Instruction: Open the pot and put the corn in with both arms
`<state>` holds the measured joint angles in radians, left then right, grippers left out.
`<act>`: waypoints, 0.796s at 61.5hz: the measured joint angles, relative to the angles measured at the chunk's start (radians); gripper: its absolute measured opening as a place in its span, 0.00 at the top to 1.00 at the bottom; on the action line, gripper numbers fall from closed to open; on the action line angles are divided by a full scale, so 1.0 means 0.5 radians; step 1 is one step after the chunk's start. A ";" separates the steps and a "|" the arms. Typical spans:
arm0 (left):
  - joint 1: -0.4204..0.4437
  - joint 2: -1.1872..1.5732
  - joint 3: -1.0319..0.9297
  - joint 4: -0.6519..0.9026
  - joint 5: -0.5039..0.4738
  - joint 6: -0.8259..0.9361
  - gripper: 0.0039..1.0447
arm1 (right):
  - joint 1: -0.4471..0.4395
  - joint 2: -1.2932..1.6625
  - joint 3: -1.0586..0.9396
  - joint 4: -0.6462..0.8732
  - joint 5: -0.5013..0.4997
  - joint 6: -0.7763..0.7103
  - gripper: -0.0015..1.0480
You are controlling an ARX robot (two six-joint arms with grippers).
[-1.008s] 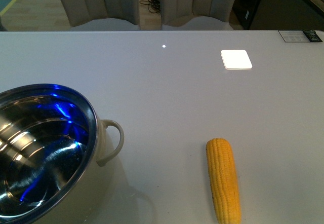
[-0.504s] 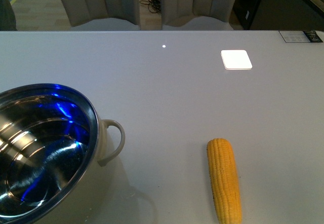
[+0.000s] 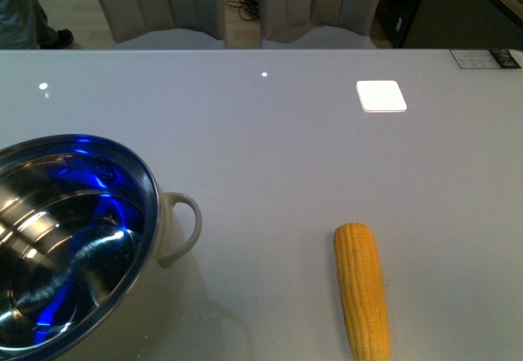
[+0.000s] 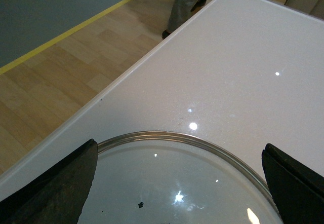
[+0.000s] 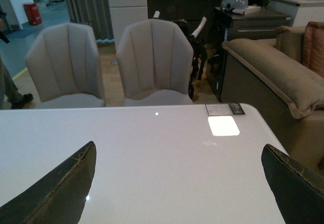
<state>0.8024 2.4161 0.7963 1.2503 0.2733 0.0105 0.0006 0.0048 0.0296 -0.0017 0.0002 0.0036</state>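
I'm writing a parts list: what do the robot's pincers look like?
Only finger ends show. The left pincer has matte black, wedge-shaped fingers; the right pincer matches, with scuffed pale edges. No cables, markings or arm links are visible.

Pot (image 3: 65, 247) uncovered, steel interior up. Corn (image 3: 361, 287) lies flat, well apart from the pot. Glass lid (image 4: 167, 193) lies flat directly under left gripper (image 4: 179, 148), whose fingers are spread wide.

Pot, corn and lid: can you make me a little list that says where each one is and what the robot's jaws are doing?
pot: lid off, empty, shiny inside
corn: lying on the table, right of the pot, apart from it
lid: below the left jaws, near the table's edge
left jaws: open
right jaws: open, nothing between them
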 joint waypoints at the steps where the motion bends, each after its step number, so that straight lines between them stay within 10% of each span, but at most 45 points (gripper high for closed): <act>1: 0.001 -0.036 -0.018 -0.012 0.014 0.000 0.07 | 0.000 -0.001 0.000 0.000 0.000 0.000 0.09; 49: -0.452 -2.311 -0.969 -0.738 0.075 -0.412 0.07 | 0.000 -0.001 0.000 0.000 0.000 0.000 0.09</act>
<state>0.5762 1.2606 0.3119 0.8814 0.3107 -0.1955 0.0006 0.0044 0.0296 -0.0017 0.0002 0.0036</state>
